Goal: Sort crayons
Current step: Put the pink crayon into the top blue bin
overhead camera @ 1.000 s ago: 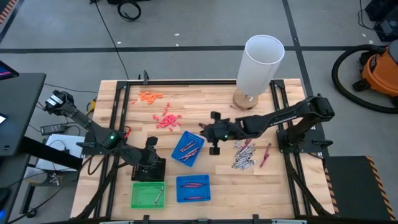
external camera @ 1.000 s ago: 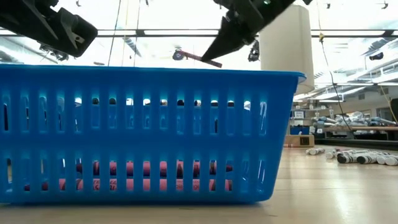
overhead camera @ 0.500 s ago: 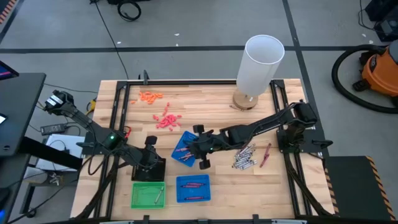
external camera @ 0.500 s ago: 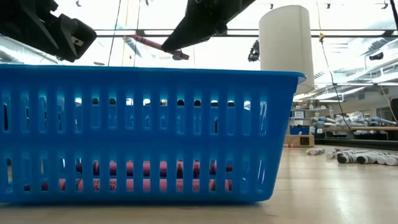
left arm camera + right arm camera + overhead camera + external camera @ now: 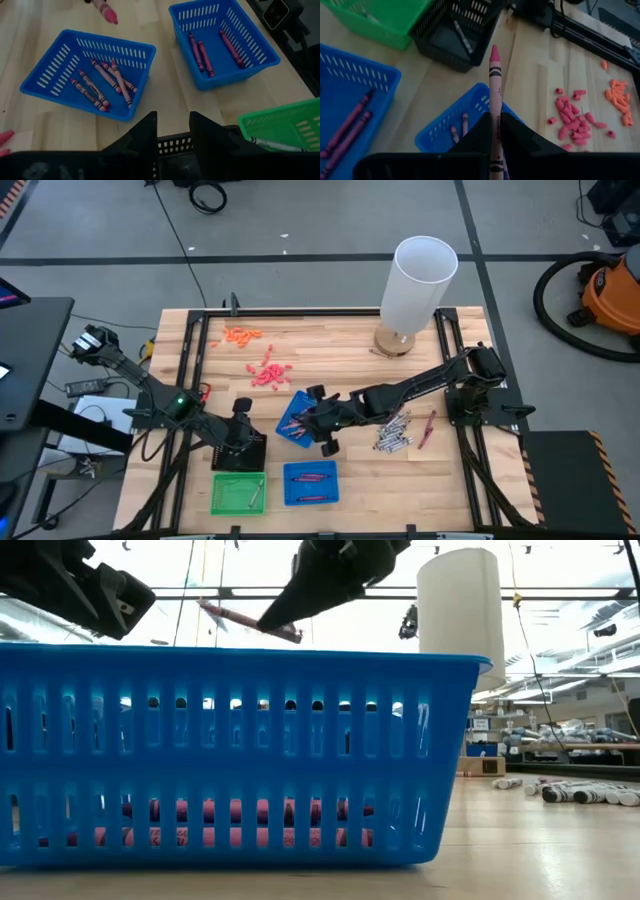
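Wooden table, frame centre, on grey floor; white cylinder upper right. Right gripper clamps pink crayon above blue tray. Left gripper parted, empty, lower left.

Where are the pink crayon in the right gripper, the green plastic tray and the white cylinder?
pink crayon point(image 5: 495, 95), right wrist view, its paper-wrapped shaft.
green plastic tray point(image 5: 228, 506), high view, its rim.
white cylinder point(image 5: 415, 292), high view, its side wall.

Pink black-banded crayon, two blue trays, a green tray, a black tray.

wooden table bearing trays, crayons
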{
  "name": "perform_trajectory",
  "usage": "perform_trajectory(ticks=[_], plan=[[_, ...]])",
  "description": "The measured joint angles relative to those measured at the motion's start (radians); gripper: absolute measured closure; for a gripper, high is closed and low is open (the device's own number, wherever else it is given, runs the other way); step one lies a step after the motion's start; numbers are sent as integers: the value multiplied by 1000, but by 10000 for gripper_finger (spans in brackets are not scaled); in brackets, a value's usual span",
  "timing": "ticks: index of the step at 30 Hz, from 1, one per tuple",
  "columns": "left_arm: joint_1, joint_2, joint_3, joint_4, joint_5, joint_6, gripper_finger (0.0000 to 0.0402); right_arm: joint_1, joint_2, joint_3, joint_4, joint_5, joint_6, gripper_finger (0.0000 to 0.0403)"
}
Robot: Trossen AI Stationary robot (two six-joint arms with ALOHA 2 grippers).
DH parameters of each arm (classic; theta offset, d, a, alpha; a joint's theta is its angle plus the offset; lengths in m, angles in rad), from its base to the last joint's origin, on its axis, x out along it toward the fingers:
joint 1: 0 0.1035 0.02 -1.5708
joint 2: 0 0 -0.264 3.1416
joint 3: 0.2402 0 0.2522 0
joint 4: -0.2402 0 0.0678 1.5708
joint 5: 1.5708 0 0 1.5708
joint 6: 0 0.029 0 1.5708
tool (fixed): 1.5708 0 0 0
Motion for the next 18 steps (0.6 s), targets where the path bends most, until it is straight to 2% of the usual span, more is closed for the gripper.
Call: perform_trajectory(ticks=[10, 18], plan=[[1, 0, 0, 2, -27, 2, 276, 0, 0, 0, -112, 18, -65, 364], [1, 0, 0, 7, -42, 0, 276, -43, 45, -48, -23, -20, -193, 364]])
